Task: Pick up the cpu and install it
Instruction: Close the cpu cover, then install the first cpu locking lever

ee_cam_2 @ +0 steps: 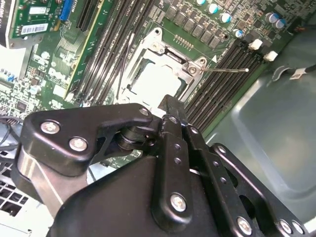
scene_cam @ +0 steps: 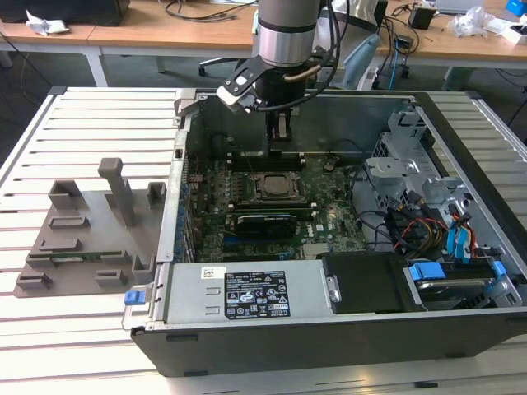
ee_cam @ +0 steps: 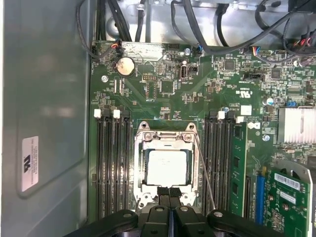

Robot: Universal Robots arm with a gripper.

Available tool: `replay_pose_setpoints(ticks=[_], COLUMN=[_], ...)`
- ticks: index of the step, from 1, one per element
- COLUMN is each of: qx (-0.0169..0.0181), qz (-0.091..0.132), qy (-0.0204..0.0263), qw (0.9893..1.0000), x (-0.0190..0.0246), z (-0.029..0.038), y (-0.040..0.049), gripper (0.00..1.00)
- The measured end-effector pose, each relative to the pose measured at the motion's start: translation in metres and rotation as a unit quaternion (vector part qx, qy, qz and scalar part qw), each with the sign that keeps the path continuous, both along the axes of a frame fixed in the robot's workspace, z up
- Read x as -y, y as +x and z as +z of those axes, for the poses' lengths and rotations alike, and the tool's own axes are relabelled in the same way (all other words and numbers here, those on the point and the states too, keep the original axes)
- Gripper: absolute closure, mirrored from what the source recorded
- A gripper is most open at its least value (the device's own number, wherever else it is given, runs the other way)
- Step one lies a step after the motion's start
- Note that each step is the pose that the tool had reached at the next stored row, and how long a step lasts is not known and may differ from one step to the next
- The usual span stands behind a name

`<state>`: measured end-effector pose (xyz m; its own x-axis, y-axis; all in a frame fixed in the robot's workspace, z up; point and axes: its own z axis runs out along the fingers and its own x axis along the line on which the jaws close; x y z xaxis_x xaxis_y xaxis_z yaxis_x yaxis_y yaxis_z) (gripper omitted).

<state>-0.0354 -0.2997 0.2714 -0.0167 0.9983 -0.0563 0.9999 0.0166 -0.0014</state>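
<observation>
CPU flat in socket frame, frame's near edge behind my gripper, fingers pressed together, empty

Arm — one, grey and silver, wrist turned straight down. Claw — black, hanging upright beneath the wrist; in the first wrist view its two fingers meet flat, pressed together tip to tip.

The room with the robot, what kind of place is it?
Likely a robotics lab or workshop: a robot arm reaches into an open computer case on a slatted table, with cable-strewn desks behind.
</observation>
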Motion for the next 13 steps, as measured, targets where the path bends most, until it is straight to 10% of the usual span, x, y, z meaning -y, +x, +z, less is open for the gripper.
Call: replay_pose_setpoints(ticks=[13], qx=[0.0], qz=[0.008], qy=[0.0], qw=[1.0], x=[0.0], z=[0.0027], y=[0.0], gripper=[0.89])
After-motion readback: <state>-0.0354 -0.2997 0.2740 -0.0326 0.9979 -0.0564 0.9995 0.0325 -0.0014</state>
